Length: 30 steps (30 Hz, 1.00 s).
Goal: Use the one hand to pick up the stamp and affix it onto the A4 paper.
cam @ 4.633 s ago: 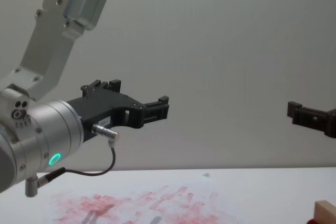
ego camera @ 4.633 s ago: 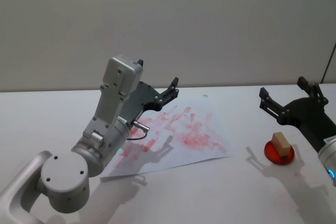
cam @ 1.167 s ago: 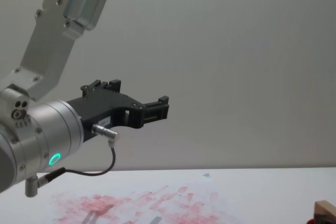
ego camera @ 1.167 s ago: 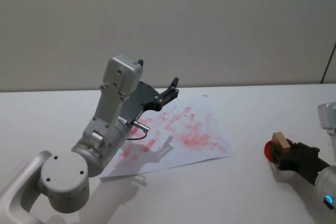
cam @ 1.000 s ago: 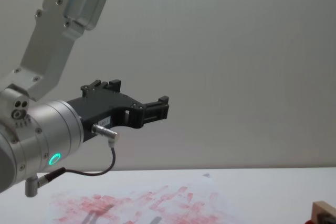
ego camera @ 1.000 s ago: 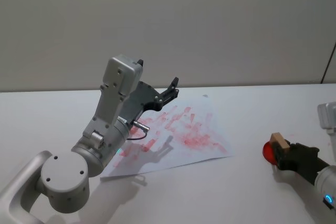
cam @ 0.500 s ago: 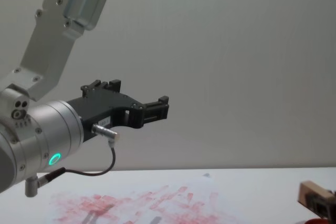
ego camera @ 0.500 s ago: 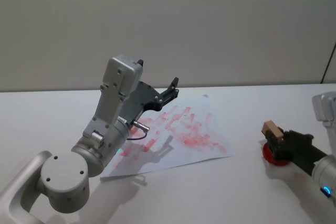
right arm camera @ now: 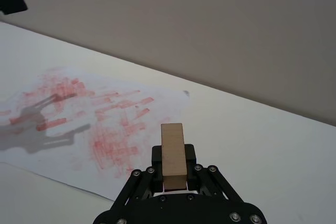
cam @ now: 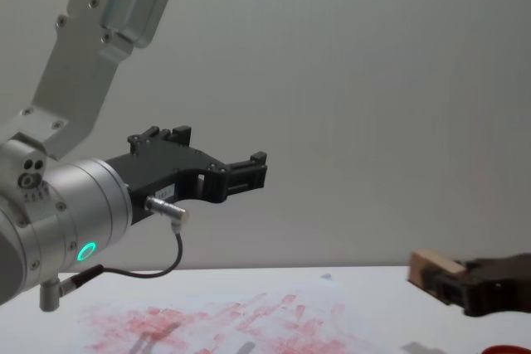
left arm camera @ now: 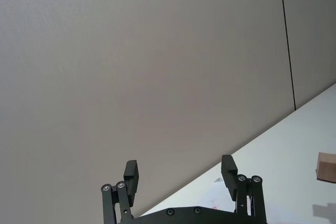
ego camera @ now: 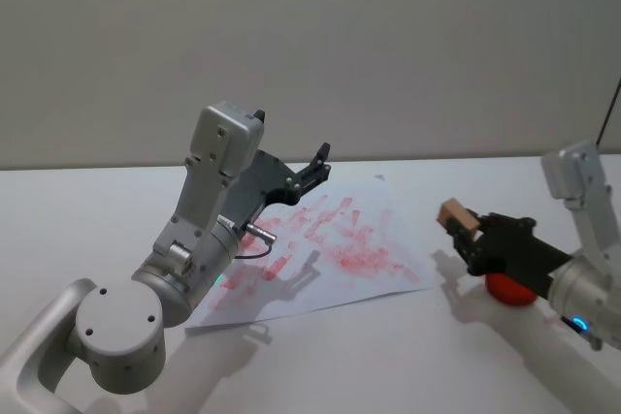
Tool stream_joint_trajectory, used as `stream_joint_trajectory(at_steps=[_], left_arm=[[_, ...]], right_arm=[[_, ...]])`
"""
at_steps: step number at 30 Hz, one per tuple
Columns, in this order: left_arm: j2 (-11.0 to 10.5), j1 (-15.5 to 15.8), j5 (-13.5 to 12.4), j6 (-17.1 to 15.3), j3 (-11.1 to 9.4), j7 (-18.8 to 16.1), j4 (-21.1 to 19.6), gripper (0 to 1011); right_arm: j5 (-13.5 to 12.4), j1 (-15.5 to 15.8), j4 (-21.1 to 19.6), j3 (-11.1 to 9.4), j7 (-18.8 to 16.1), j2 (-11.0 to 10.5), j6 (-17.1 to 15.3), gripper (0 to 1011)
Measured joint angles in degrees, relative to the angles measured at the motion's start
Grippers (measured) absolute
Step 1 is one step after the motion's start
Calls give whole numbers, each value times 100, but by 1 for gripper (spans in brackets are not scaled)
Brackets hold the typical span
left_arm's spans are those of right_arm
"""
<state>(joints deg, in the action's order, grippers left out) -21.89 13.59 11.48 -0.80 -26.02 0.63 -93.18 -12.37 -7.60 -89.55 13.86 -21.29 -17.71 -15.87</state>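
Note:
My right gripper (ego camera: 472, 236) is shut on the stamp (ego camera: 456, 216), a light-tan wooden block, and holds it in the air just right of the A4 paper (ego camera: 320, 249). The paper is white with many smeared red prints. In the right wrist view the stamp (right arm camera: 174, 155) sticks out between the black fingers, with the A4 paper (right arm camera: 94, 129) beyond it. From the chest view the stamp (cam: 431, 271) hangs above the table at the right. My left gripper (ego camera: 315, 167) is raised over the paper's far left part, open and holding nothing; its fingers (left arm camera: 228, 170) stand apart.
A low red ink pad (ego camera: 509, 288) lies on the white table (ego camera: 388, 356) under my right wrist. A plain grey wall stands behind the table. The left arm's big silver body (ego camera: 184, 259) rises over the paper's near left corner.
My right gripper came down onto the stamp on the red pad, shut on it, lifted it and carried it left toward the paper. The left arm has not moved.

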Motion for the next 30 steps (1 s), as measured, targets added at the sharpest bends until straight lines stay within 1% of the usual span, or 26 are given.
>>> stream_joint_trajectory(at_steps=[1,2,4,5,9,10,16,19,22,23,26,30], left_arm=[[0,0,0,0,0,0,0,1001],[0,0,0,0,0,0,0,1001],[0,0,0,0,0,0,0,1001],[0,0,0,0,0,0,0,1001],[0,0,0,0,0,0,0,1001],[0,0,0,0,0,0,0,1001],[0,0,0,0,0,0,0,1001],[0,0,0,0,0,0,0,1001],[0,0,0,0,0,0,0,1001],[0,0,0,0,0,0,0,1001],[0,0,0,0,0,0,0,1001],[0,0,0,0,0,0,0,1001]], right_arm=[[8,-44,44,11,-63,18,1,217],[23,-118,123,29,-212,50,2,217],[33,-191,205,50,-338,83,-5,217],[44,-277,301,75,-469,122,-22,217],[64,-446,511,124,-730,199,-89,217],[75,-524,615,147,-863,237,-134,217],[119,-830,1063,240,-1242,389,-297,217],[172,-1056,1418,311,-1490,504,-431,217],[233,-1236,1718,369,-1657,595,-545,217],[233,-1236,1718,369,-1657,595,-545,217],[336,-1470,2127,448,-1821,714,-699,217],[425,-1727,2501,505,-1939,835,-806,217]])
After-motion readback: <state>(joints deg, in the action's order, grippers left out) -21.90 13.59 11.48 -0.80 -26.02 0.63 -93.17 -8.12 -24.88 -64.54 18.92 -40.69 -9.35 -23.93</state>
